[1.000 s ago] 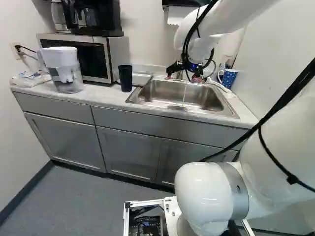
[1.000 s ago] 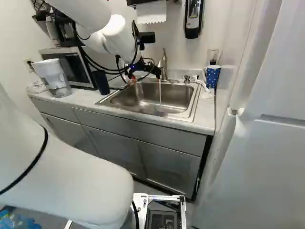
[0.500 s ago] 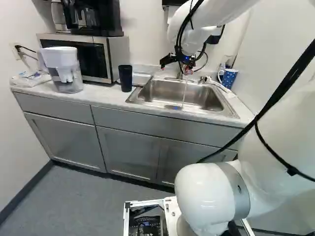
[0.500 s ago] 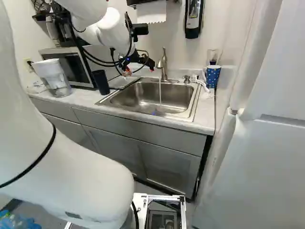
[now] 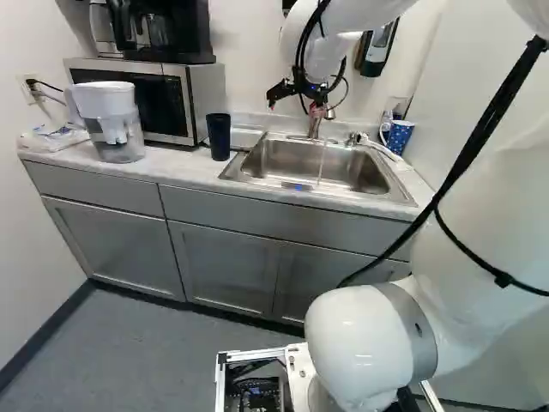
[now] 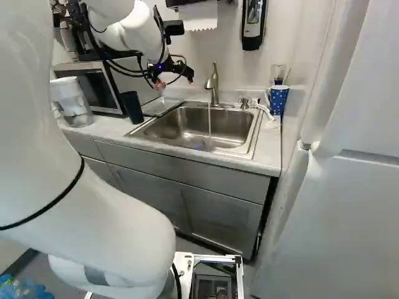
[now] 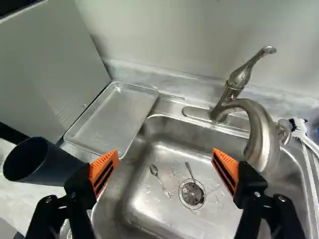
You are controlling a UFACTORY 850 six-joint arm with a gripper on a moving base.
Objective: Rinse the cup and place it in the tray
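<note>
The gripper (image 7: 166,154) hangs above the sink (image 6: 254,140), spread wide, holding nothing. Water (image 6: 209,128) runs from the faucet (image 7: 261,134), presumably readied for rinsing. The dark cup (image 7: 62,167) stands on the tabletop (image 5: 184,167) beside the tray (image 7: 117,117), likely for a short transfer. Obstructions noted: microwave (image 6: 87,90) beside the cup; arched faucet near the gripper. A dotted mug (image 6: 278,101) stands beyond the sink.

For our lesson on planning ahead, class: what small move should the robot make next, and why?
Probably ease the open claw across to the dark cup: the claw holds nothing, the cup stands on the counter beside the tray, and water runs from the faucet into the sink, ready for rinsing.
</note>
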